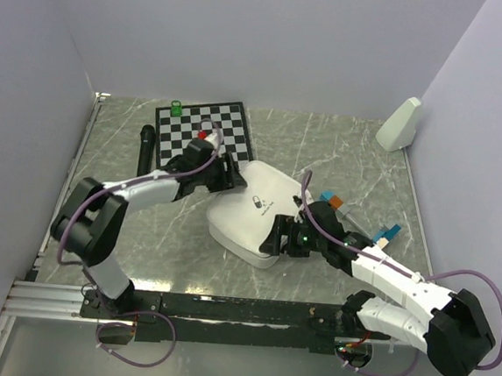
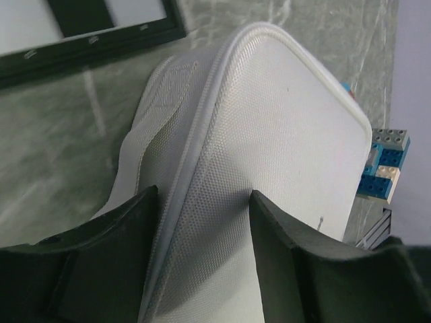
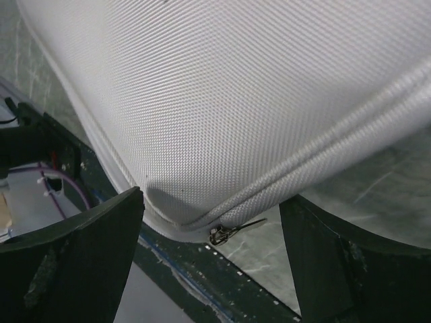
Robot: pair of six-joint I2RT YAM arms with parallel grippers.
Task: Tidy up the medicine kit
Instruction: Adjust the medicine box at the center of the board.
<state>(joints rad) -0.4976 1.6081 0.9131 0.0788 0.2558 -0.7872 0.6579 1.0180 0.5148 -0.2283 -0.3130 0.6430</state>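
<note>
Fingers [image 2: 114,249] astride zipped white woven medicine kit [image 2: 283,121], left gripper [image 2: 202,202] possibly pinching, right gripper [image 3: 212,202] spread.

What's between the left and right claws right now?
The white medicine kit, in the top view: left claw at its far-left edge, right claw at its near-right corner.

Your left arm [image 1: 145,188] stretches from the near-left corner of the grey marbled table [image 1: 342,152] toward its middle. The left gripper [image 2: 202,198] is half spread astride an edge of the white square soft-shell case [image 2: 289,134]; you cannot tell whether it pinches. Your right arm [image 1: 393,275] bends in from the near-right corner, right gripper [image 3: 212,202] spread wide.
</note>
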